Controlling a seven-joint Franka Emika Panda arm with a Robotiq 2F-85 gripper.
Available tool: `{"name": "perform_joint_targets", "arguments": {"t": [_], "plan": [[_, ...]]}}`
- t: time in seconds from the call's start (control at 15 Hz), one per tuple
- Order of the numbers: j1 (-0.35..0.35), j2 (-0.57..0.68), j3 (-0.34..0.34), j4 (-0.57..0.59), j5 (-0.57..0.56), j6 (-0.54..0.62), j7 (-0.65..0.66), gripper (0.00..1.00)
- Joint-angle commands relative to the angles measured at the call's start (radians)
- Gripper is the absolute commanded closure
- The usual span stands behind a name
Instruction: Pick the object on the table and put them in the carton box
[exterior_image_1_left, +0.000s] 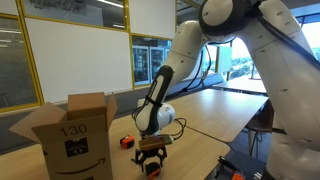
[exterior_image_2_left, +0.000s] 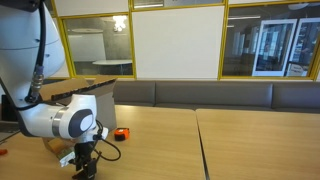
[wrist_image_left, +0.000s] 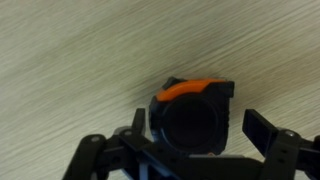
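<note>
Claw (wrist_image_left: 198, 128) hangs low with its jaws wide apart, one on either side of the black item with orange tip (wrist_image_left: 190, 97), which lies on the pale wooden bench (wrist_image_left: 70, 60). Nearby on the bench sits a tiny orange-and-black block (exterior_image_1_left: 127, 142), and the carton box (exterior_image_1_left: 75, 128) stands near, flaps up.

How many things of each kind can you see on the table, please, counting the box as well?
Carton box: 1
Black-and-orange items: 2, one between the fingers of the open gripper, one lying apart on the table
Total: 3
</note>
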Motion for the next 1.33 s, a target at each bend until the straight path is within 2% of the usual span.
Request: {"name": "perform_joint_targets", "arguments": {"t": [0.0, 0.2, 0.27, 0.33, 0.47, 0.53, 0.73, 0.93, 1.27], "plan": [[0.018, 0.018, -0.013, 0.017, 0.043, 0.009, -0.038, 0.0], [0.02, 0.023, -0.014, 0.017, 0.045, 0.011, -0.046, 0.0], [0.024, 0.024, -0.017, 0.017, 0.04, 0.013, -0.048, 0.25], [0.025, 0.025, -0.017, 0.017, 0.04, 0.012, -0.051, 0.27], [0.026, 0.025, -0.018, 0.017, 0.041, 0.011, -0.055, 0.44], [0.026, 0.024, -0.018, 0.016, 0.041, 0.011, -0.056, 0.47], [0.026, 0.024, -0.019, 0.014, 0.041, 0.011, -0.059, 0.47], [0.027, -0.026, -0.028, -0.01, 0.036, 0.003, -0.051, 0.47], [0.024, -0.209, -0.077, -0.077, 0.012, -0.009, -0.024, 0.47]]}}
